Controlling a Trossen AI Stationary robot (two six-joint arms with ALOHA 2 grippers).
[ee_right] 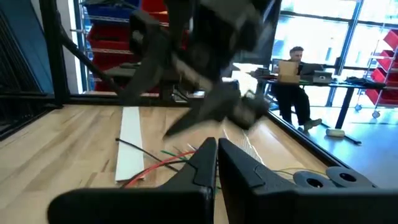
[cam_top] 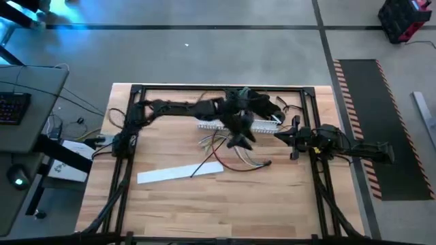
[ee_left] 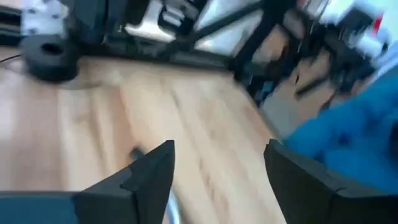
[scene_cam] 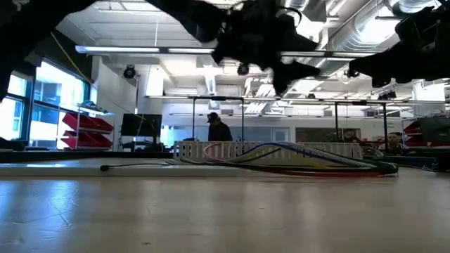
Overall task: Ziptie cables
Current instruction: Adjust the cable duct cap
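The cables (cam_top: 228, 151), a loose spread of red, yellowish, green and grey wires, lie on the wooden table (cam_top: 170, 211) near its middle, just in front of the white slotted duct (cam_top: 238, 124) that runs along the far part of the table; in the low view the wires (scene_cam: 309, 160) sag across the front of the duct (scene_cam: 211, 150). A flat white strip (cam_top: 180, 173) lies on the table towards the near left of the wires, with a thin dark cord (cam_top: 208, 163) crossing its end. The left gripper (cam_top: 238, 139) reaches in from the left edge and hangs above the wires and the duct; its own wrist view shows the two fingers (ee_left: 152, 171) spread wide apart with nothing between them, with wood below, a dark-tipped cable by the left finger and something blue by the right one. The right gripper (cam_top: 285, 134) sits by the right side of the frame, close to the duct's right end; in its wrist view the fingers (ee_right: 205, 158) are pressed almost together and grip nothing, pointing towards the wires (ee_right: 171, 160) and the white strip (ee_right: 129, 146). A person (ee_right: 297, 84) sits at a desk in the room beyond the table.
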